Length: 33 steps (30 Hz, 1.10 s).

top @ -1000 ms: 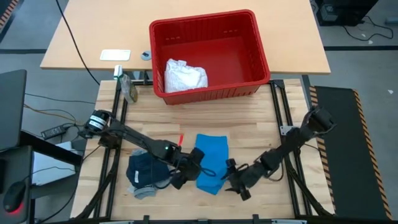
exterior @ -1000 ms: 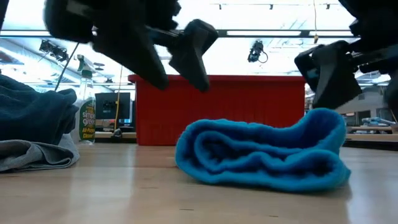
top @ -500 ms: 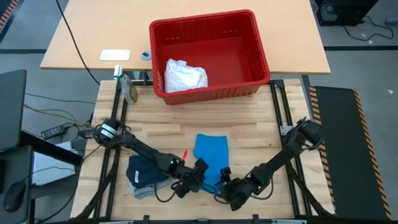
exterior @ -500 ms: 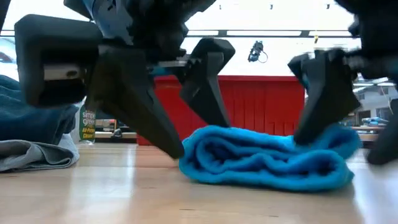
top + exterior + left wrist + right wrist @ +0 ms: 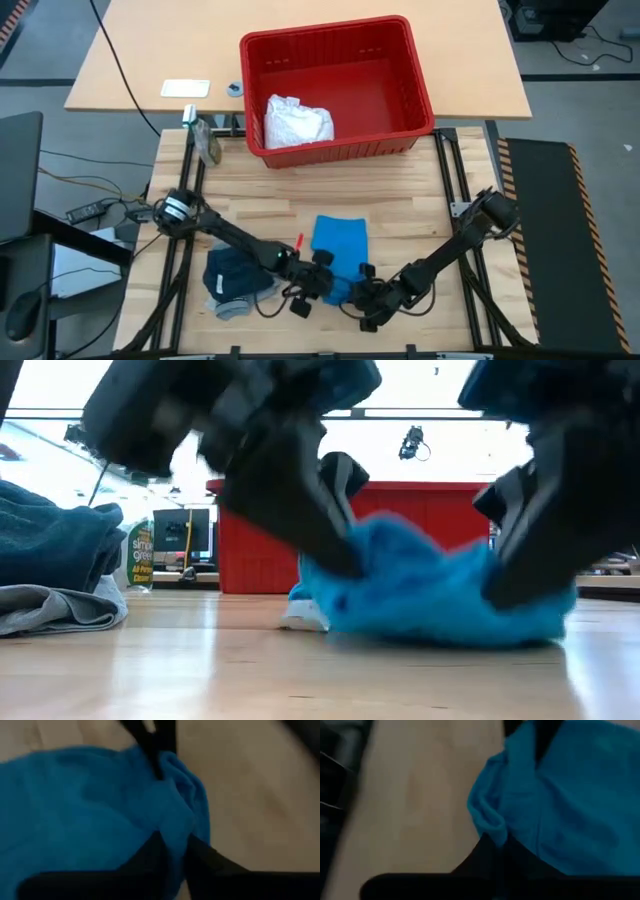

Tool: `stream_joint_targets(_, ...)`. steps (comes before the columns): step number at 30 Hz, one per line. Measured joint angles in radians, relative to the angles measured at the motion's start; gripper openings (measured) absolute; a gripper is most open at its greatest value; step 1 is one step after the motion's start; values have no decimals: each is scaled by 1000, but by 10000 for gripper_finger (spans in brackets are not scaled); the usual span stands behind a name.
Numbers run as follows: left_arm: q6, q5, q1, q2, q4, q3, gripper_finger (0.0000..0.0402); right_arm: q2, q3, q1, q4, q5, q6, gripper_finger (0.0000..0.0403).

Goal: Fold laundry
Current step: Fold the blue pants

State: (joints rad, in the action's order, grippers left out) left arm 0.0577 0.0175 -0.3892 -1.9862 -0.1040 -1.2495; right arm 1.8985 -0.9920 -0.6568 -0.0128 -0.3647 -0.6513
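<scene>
The bright blue garment point(image 5: 338, 243) lies bunched on the wooden table, near its front edge. My left gripper point(image 5: 322, 281) is shut on the garment's near left corner, and my right gripper point(image 5: 361, 288) is shut on its near right corner. Both slant down, close together. In the low view the blue garment point(image 5: 440, 595) is a heap between my left gripper point(image 5: 335, 555) and my right gripper point(image 5: 515, 575). To the left, a navy garment point(image 5: 232, 270) lies on a grey T-shirt point(image 5: 228, 306). The white cloth point(image 5: 296, 121) lies in the red basket. My left gripper pinches a bunched fold at the garment's near left corner point(image 5: 172, 840) between its two fingers, slanting down from the far left. How many layers, I cannot tell. The rest of the garment lies on the table. My right gripper pinches a gathered fold at the garment's near right corner point(image 5: 489, 829) between its two fingers, slanting down from the far right. The cloth puckers beside the fingers, and the garment's far part rests on the table.
The red basket point(image 5: 415, 95) stands at the table's far edge. A spray bottle point(image 5: 205, 140) is at the far left corner. Bare wood lies between the basket and the blue garment and to the right of it.
Both grippers have come down and toward each other onto the blue garment's near edge, rolled at the wrist, and shut on it. The garment's near edge has bunched up into a higher heap; its far part has stayed where it was.
</scene>
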Motion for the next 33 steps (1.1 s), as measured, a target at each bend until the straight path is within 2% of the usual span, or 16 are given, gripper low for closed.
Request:
stream_joint_targets(3, -65, -81, 32, 47, -3, 0, 25, -62, 0, 11, 19, 6, -32, 26)
stream_joint_targets(5, -99, -138, 58, 79, -1, 0, 18, -103, 0, 21, 60, 7, -81, 32)
stream_joint_targets(9, -152, -230, 124, 133, -8, 0, 27, -185, 0, 52, 170, -27, -170, 19)
stream_joint_targets(16, -307, -375, 251, 142, -42, 0, 28, -311, 0, 164, 368, -48, -273, 15)
stream_joint_targets(21, -397, -376, 309, 142, -33, -1, 31, -402, 52, 305, 409, -8, -281, 15)
stream_joint_targets(25, -477, -328, 358, 142, -47, -1, 41, -459, 140, 457, 373, 98, -262, 15)
stream_joint_targets(33, -587, -344, 430, 175, -101, -1, 68, -519, 307, 703, 94, 448, -220, 15)
